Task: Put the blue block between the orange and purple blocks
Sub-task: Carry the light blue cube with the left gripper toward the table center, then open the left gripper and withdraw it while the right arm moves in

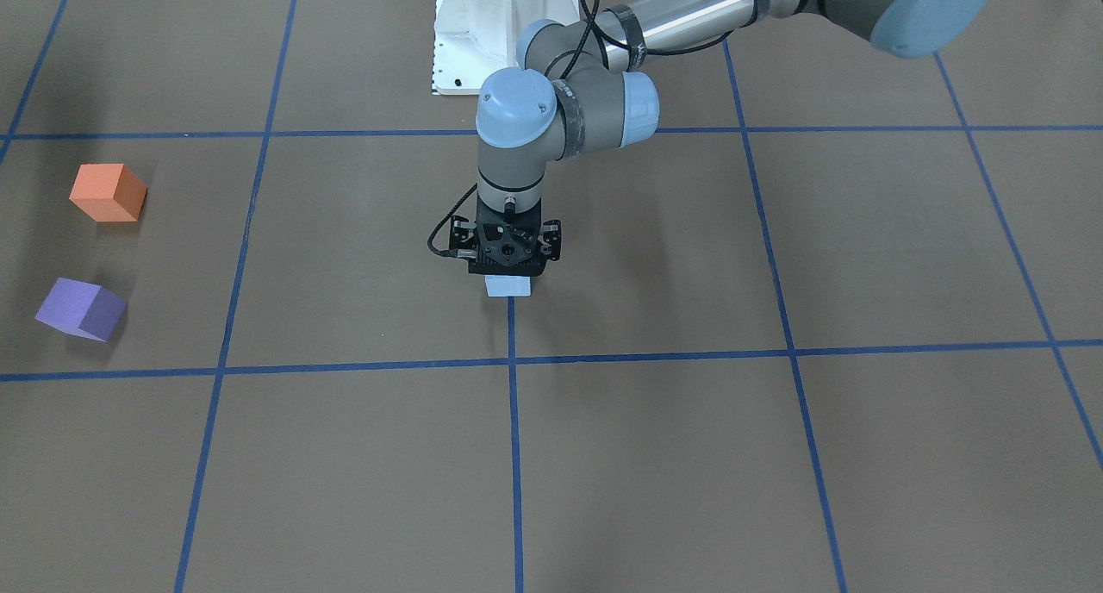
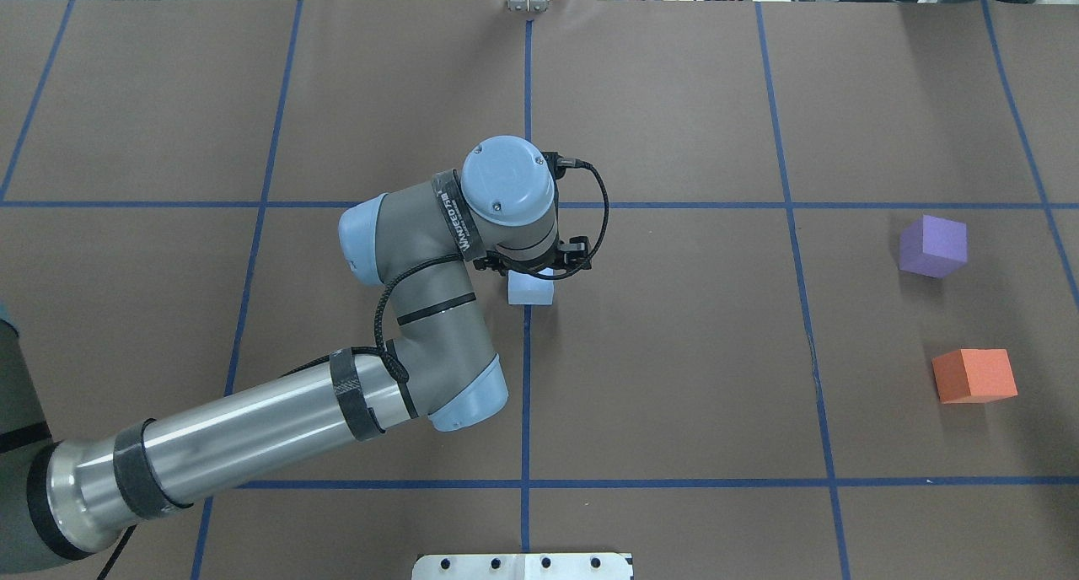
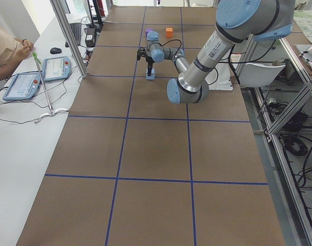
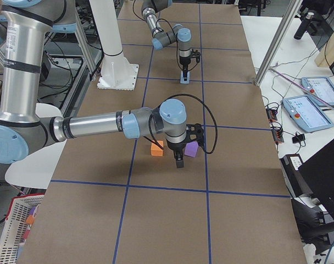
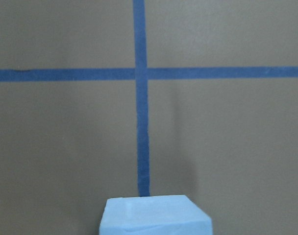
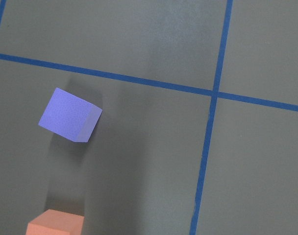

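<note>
my left gripper (image 1: 507, 275) points straight down onto the blue block (image 1: 508, 287). the fingertips are hidden under the wrist, so i cannot tell if they're pinching it or just spread around it. the block sits mid-table on a blue tape line (image 1: 514, 455), well apart from the orange block (image 1: 108, 193) and purple block (image 1: 80, 308). those two lie near each other with a gap between. my right gripper (image 4: 179, 163) hangs just by that pair, and i cannot tell its finger state either.
</note>
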Available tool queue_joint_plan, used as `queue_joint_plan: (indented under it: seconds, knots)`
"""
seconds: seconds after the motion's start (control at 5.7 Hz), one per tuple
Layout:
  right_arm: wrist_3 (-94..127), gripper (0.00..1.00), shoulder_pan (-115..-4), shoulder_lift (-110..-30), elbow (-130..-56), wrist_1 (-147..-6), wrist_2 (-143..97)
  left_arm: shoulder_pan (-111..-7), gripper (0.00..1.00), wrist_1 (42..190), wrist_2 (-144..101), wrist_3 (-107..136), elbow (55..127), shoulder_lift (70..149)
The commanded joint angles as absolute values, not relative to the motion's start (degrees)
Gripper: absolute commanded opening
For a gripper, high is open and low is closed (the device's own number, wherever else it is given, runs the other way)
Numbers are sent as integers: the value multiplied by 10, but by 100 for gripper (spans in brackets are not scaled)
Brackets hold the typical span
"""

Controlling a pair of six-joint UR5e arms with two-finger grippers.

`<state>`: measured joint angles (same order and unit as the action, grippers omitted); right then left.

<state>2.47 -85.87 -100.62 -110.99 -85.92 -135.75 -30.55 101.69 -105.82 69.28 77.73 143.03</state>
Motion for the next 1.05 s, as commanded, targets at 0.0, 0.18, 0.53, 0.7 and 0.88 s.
queue_joint_plan:
  seconds: [0.0,0.18,0.53,0.7,0.88]
  knots:
    - [26,100,-859,-993,-1123,-801,-1409,-397,99,958,-1134,678,878,1406]
    - [34,100,-851,-962,-1124,-764,-1418,-451,99,852,-1201,549,940,1384]
    - [221,100,-753,-864,-1152,-754,-1425,-546,99,773,-1208,284,1070,1233]
    - [326,100,-690,-809,-1154,-755,-1402,-616,99,772,-1224,167,1078,1176]
    - [417,100,-610,-756,-1152,-761,-1333,-676,100,780,-1247,63,1105,1093]
